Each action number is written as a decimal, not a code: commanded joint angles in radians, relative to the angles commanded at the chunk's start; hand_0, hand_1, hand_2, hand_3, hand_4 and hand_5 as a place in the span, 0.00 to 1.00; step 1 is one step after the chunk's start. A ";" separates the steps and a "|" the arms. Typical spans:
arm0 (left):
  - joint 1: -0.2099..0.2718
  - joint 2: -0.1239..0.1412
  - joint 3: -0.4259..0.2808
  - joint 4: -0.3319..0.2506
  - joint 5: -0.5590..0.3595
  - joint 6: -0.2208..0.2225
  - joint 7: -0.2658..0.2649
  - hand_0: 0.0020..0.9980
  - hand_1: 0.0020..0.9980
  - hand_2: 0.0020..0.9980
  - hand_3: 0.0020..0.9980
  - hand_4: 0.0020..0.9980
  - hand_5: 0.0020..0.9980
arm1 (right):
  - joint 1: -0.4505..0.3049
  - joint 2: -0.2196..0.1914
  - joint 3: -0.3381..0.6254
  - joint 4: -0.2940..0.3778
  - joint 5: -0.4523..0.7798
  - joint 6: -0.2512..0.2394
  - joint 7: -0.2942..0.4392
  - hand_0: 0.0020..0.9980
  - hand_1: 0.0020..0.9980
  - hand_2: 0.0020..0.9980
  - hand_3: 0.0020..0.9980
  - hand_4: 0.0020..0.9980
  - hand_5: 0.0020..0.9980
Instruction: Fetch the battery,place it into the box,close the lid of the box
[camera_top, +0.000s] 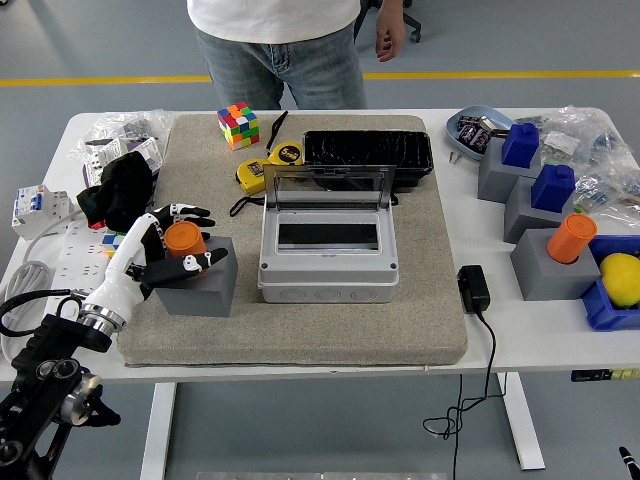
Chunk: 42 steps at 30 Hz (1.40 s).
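so the left hand (165, 250) was cupped around the orange battery (184, 240), thumb in front and fingers (190, 212) behind it, not plainly squeezing yet, i'd say because the battery stood upright in a grey holder block (198, 283) and had to be lifted straight out. the grey box (328, 265) sat just right of that block with its clear lid (328, 186) propped up, ready to receive. all this lay on a beige mat (420, 300) over the white table (540, 330). a person (280, 40) stood beyond the box, on a grey floor with a yellow line (500, 75).
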<state>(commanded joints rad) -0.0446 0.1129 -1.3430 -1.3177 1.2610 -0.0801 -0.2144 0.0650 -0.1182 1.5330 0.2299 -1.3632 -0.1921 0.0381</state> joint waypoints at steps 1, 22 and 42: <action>0.000 0.000 0.000 0.000 0.001 -0.001 0.001 0.47 0.58 0.45 0.44 1.00 0.00 | 0.000 0.000 0.000 0.000 0.000 0.000 0.000 0.92 0.88 0.82 0.84 1.00 1.00; -0.004 -0.007 0.004 0.002 0.007 0.028 -0.005 0.12 0.20 0.24 0.24 1.00 0.00 | 0.000 0.000 0.003 0.001 -0.004 -0.001 -0.001 0.92 0.88 0.82 0.84 1.00 1.00; -0.005 -0.009 0.005 -0.001 0.007 0.083 -0.015 0.09 0.13 0.16 0.17 1.00 0.00 | 0.000 -0.001 0.003 0.001 -0.003 -0.002 -0.002 0.92 0.88 0.82 0.83 1.00 1.00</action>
<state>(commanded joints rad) -0.0501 0.1041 -1.3383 -1.3188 1.2685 0.0025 -0.2294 0.0650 -0.1195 1.5357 0.2310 -1.3662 -0.1940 0.0364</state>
